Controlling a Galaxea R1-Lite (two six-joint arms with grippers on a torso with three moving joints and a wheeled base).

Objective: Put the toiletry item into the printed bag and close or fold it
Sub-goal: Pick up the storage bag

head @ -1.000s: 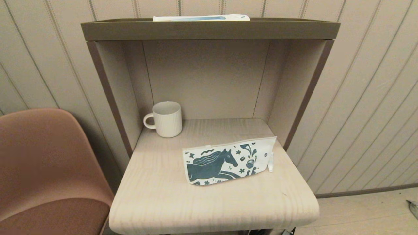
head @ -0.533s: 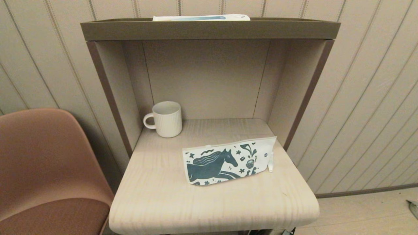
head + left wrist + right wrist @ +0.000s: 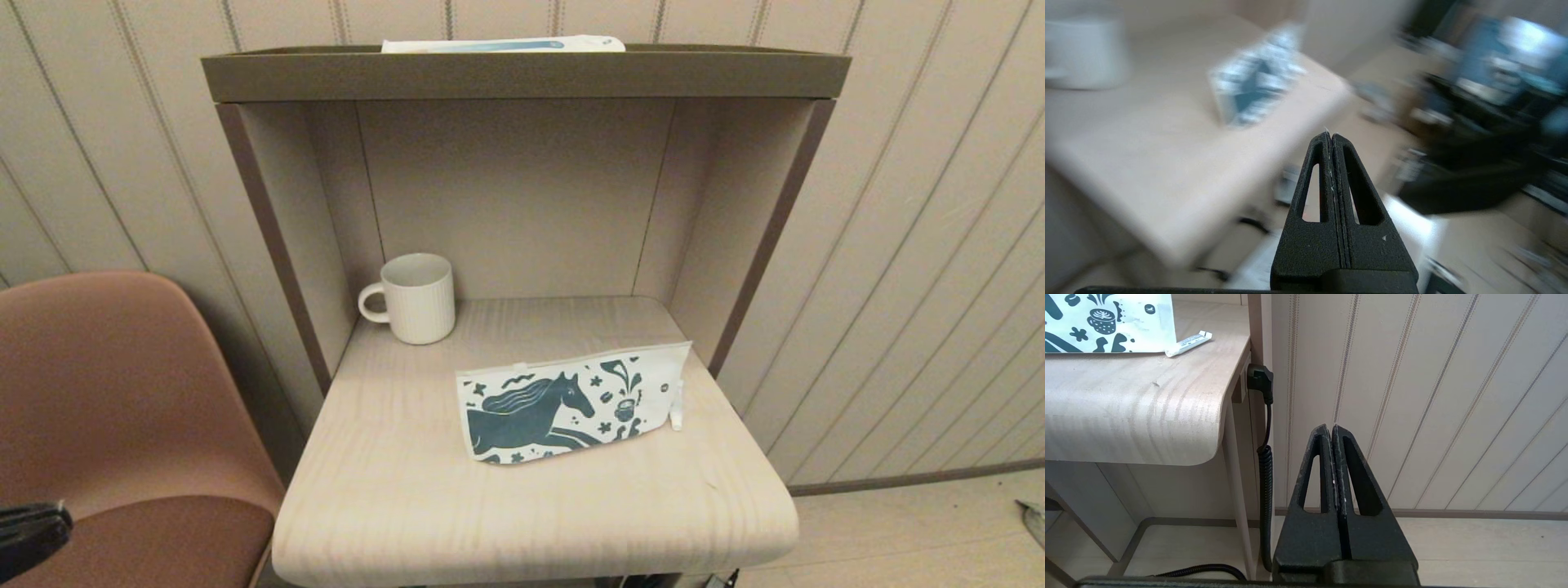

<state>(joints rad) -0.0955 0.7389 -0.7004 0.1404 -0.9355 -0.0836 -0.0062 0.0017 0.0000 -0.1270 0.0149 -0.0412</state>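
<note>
The printed bag (image 3: 571, 402), white with a dark teal horse, stands upright on the pale wooden shelf (image 3: 531, 506), right of centre. A small white tube (image 3: 677, 406), the toiletry item, rests against the bag's right end; the right wrist view also shows this tube (image 3: 1188, 343) beside the bag (image 3: 1106, 322). My left gripper (image 3: 28, 531) is just entering at the lower left, over the chair, far from the bag. Seen from its own wrist, the left gripper (image 3: 1329, 134) is shut and empty. My right gripper (image 3: 1331, 428) is shut and empty, low beside the shelf unit, facing the wall.
A white ribbed mug (image 3: 415, 298) stands at the shelf's back left. A brown chair (image 3: 122, 425) sits left of the unit. The dark top shelf (image 3: 522, 73) carries a flat white and blue box (image 3: 502, 44). A coiled black cable (image 3: 1265, 477) hangs down the unit's right side.
My left gripper has come into the head view at the lower left edge, over the chair. The bag, tube and mug have not moved.
</note>
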